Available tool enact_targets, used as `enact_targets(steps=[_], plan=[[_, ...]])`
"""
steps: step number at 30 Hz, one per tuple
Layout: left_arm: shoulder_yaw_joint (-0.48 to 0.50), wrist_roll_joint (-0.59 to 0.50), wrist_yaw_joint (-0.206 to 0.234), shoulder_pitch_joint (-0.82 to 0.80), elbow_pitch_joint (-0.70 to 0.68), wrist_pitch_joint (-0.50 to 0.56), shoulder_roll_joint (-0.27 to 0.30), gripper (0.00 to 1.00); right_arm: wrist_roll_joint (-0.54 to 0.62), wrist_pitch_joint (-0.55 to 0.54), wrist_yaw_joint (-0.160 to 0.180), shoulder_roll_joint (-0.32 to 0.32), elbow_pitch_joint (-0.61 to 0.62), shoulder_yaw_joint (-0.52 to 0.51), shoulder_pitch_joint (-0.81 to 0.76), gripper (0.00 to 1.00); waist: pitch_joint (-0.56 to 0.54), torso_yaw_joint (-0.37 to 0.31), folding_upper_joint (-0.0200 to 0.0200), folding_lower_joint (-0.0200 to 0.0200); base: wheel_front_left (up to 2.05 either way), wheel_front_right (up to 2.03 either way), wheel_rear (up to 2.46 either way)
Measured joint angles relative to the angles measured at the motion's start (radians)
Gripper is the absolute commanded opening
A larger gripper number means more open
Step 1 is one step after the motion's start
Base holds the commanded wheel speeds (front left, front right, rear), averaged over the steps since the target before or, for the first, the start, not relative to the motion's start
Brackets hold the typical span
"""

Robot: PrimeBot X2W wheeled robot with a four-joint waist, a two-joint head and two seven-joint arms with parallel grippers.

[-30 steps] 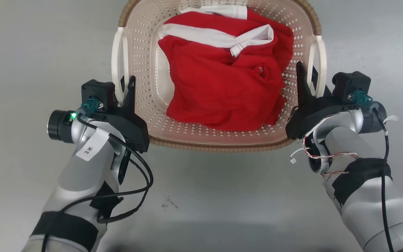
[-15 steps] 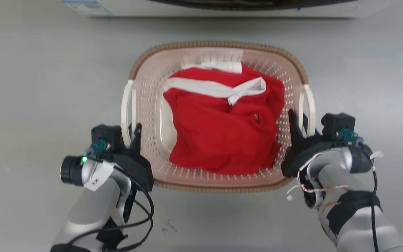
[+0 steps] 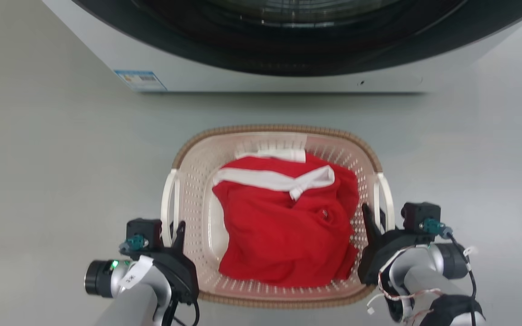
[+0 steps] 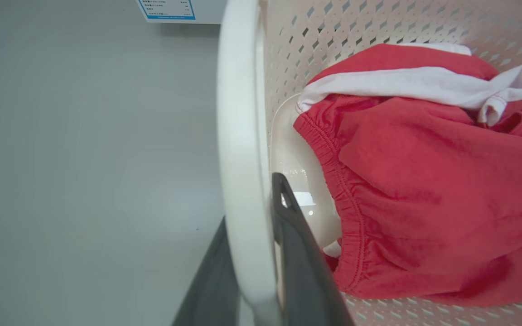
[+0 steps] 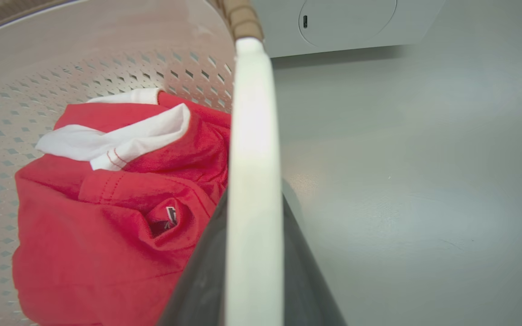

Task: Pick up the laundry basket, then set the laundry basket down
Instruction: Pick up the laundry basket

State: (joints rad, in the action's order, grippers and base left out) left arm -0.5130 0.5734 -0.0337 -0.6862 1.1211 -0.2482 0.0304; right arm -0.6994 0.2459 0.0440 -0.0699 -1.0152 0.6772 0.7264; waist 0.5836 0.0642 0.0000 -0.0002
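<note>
Laundry basket (image 3: 279, 129) upright, long axis left-right.

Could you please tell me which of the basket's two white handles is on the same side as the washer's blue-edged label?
The left handle, gripped by the left pincer; the label is at that side, unlike the right handle.

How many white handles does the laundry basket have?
2. One handle on the laundry basket's left side, gripped by the left gripper; the other on its right side, gripped by the right gripper.
</note>
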Motion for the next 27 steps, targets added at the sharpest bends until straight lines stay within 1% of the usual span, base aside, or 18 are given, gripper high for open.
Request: enact_targets(steps=[5,10,17,27], plan=[[-0.03,0.037,0.0,0.051,0.013,0.018,0.002,0.0,-0.05,-0.041,0.005,-0.001,0.002,0.049,-0.057,0.0,-0.074,-0.001,0.0,0.0,0.0,0.0,0.0],[-0.064,0.052,-0.001,0.106,0.024,0.04,0.002,0.0,-0.107,-0.083,0.011,-0.001,0.006,0.088,-0.127,0.0,-0.147,-0.003,0.0,-0.0001,0.0,0.0,0.0],[-0.11,0.096,-0.003,0.196,0.033,0.09,0.004,0.0,-0.179,-0.145,0.027,0.0,0.006,0.14,-0.213,0.0,-0.251,-0.009,-0.0001,-0.0001,0.0,0.0,0.0],[-0.15,0.123,-0.003,0.288,0.04,0.149,0.008,0.0,-0.266,-0.216,0.05,0.0,0.018,0.198,-0.305,0.0,-0.398,-0.016,-0.0001,0.0,0.0,0.0,0.0]])
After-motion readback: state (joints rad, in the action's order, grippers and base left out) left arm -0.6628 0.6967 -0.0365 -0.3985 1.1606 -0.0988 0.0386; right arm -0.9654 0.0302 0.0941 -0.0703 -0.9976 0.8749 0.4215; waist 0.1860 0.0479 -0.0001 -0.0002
